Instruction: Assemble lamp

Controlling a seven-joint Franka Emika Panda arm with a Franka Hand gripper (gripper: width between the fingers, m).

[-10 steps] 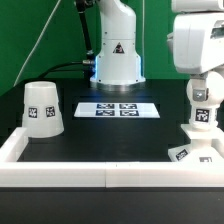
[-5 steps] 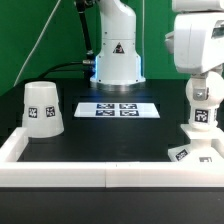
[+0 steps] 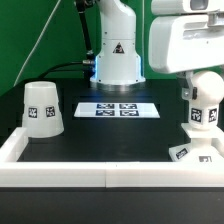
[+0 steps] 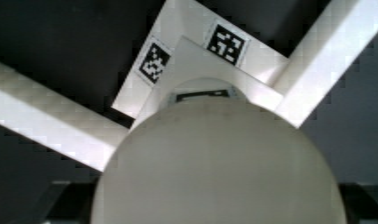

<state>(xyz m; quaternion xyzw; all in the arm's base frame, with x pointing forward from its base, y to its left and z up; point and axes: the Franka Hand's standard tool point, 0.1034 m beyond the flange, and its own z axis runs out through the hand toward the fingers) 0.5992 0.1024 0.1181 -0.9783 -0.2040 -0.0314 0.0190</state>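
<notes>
My gripper (image 3: 200, 100) is at the exterior view's right, shut on the rounded white bulb (image 3: 203, 113), which it holds upright with its tag facing the camera. The bulb stands on the square stepped base (image 3: 195, 153), which sits in the front right corner of the table. In the wrist view the bulb (image 4: 207, 150) fills the space between my dark fingers, and the base's tags (image 4: 204, 52) show beyond it. The truncated-cone shade (image 3: 43, 108) stands alone at the exterior view's left.
The marker board (image 3: 117, 108) lies flat at the table's back middle, in front of the big white robot pedestal (image 3: 117, 55). A raised white wall (image 3: 100, 170) rims the black table along the front and sides.
My gripper's body has swung toward the exterior view's left and looks larger. The bulb has not risen. The shade and base have not moved.
</notes>
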